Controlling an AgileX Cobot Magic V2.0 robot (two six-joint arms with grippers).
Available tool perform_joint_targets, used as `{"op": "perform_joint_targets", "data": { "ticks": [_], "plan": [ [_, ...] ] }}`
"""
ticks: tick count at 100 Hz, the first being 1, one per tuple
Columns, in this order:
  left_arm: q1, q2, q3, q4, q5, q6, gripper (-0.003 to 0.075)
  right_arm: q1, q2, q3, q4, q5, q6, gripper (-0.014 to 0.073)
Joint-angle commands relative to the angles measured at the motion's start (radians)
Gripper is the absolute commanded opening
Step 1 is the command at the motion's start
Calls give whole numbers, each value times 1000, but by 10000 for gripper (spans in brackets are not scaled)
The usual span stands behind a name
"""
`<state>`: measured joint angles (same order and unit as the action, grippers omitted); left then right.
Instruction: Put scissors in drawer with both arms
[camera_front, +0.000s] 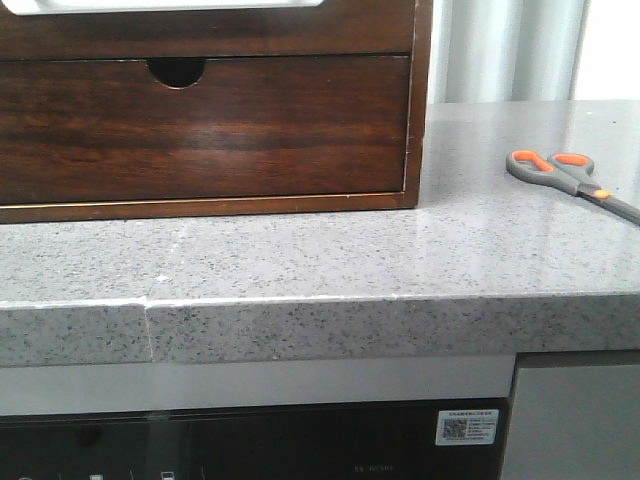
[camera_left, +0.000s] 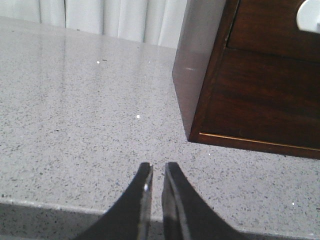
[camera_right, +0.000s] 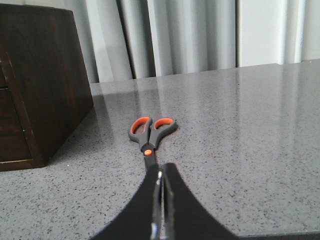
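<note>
A dark wood cabinet (camera_front: 210, 105) stands on the left of the grey speckled worktop (camera_front: 300, 255), filling the upper left of the front view. Its lower front (camera_front: 205, 130) has a half-round notch (camera_front: 176, 70) at the top edge and sits flush in the frame. Above it, at the top edge of the picture, a white rim (camera_front: 170, 4) shows over another dark wood front, the drawer (camera_front: 200, 28); how far it stands out cannot be told.

The left tool (camera_left: 156, 172) shows only in its wrist view, low over bare worktop near the cabinet's corner, its fingers nearly together with a thin gap and nothing between them.

To the right, well apart from the cabinet, the scissors (camera_front: 570, 178) lie flat on the worktop, loops toward the cabinet, blades running off the right edge.

The right tool (camera_right: 161, 172) is closed, with its tips over the blades just past the orange pivot (camera_right: 148, 151); whether it touches them cannot be told.
</note>
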<state>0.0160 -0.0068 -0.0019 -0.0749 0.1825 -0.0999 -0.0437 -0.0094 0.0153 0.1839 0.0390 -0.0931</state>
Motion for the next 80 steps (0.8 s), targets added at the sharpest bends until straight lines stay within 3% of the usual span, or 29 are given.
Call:
{"op": "perform_joint_targets", "data": {
  "ticks": [1, 37, 64, 80],
  "plan": [
    [0, -9, -31, -5, -94, -2, 3, -6, -12, 11, -11, -73, -4, -124],
    [0, -9, -41, -9, -147, -2, 3, -6, -12, -14, -4, -63, -4, -123],
    [0, 69, -186, -9, -77, -2, 3, -6, 62, -171, -4, 140, -4, -123],
    [0, 179, -280, 5, -61, -1, 3, -6, 195, -246, -4, 166, -4, -123]
  ]
}}
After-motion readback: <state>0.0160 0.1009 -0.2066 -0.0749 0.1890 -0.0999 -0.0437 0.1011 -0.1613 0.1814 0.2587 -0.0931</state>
